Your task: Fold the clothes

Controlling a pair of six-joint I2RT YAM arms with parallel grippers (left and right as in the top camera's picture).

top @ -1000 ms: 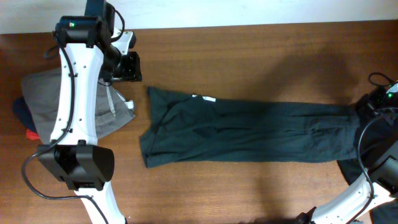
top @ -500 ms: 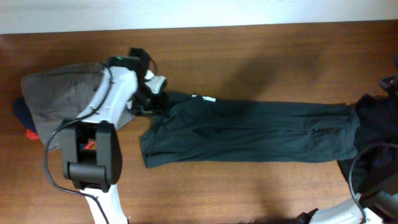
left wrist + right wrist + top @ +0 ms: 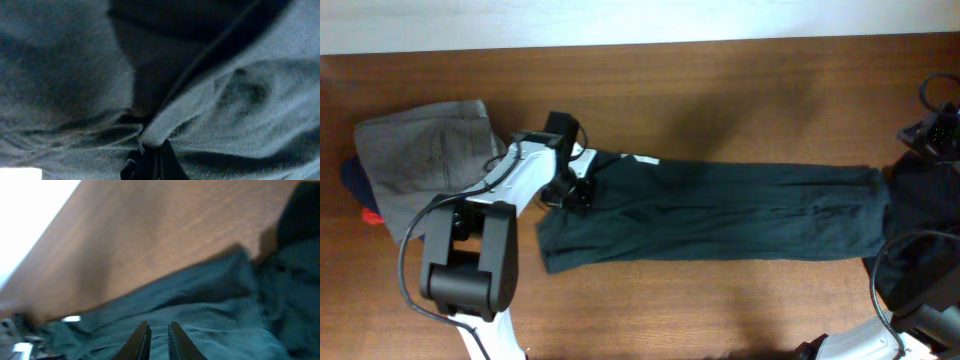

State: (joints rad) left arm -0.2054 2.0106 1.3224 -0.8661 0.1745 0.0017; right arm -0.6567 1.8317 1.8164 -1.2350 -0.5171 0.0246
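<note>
Presently L pincer (image 3: 151, 152) pinches green garment (image 3: 720, 210) fold; R pincer (image 3: 159, 329) narrow, empty.

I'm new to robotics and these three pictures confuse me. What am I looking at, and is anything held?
These are two robot arms at a wooden table. The wide picture looks down from above; the other two come from a camera on each wrist. A long dark green garment lies stretched across the table, a folded grey garment to its left, a black pile to its right. The left end effector is shut, pinching a fold of the green garment. The right end effector hangs near the other end, fingers slightly apart, holding nothing.
</note>
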